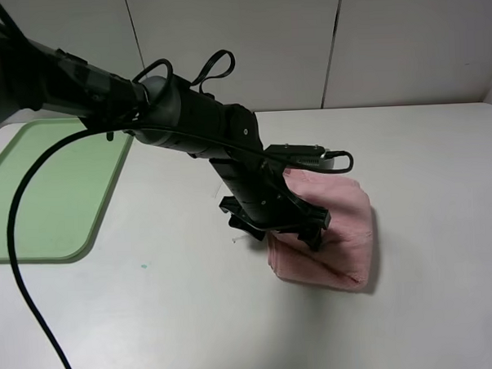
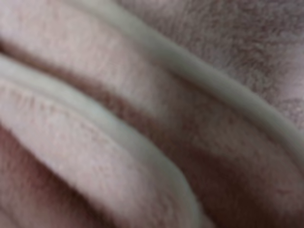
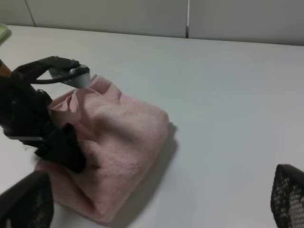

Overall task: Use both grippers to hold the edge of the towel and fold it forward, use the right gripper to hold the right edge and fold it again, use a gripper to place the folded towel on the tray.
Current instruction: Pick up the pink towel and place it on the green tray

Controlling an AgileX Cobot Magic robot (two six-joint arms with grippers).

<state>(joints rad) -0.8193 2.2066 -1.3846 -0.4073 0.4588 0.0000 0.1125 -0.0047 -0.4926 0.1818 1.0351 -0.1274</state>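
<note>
The pink towel (image 1: pixel 338 229) lies folded into a thick bundle on the white table, right of centre, and it also shows in the right wrist view (image 3: pixel 123 137). My left gripper (image 1: pixel 279 230) reaches across the middle and is pressed onto the towel's left side, where the cloth is bunched up; one fingertip is at the cloth, the other over the table just left of it. The left wrist view is filled by blurred pink folds (image 2: pixel 142 123) with the pale hem (image 2: pixel 199 71) running across. My right gripper (image 3: pixel 156 209) is open and empty, away from the towel, its fingers (image 3: pixel 28 202) spread wide. The green tray (image 1: pixel 50 185) lies at the far left.
The left arm and its black cable (image 1: pixel 21 268) cross over the table between the tray and the towel. A grey panelled wall (image 1: pixel 305 43) stands behind the table's back edge. A small teal speck (image 1: pixel 143 265) is on the table.
</note>
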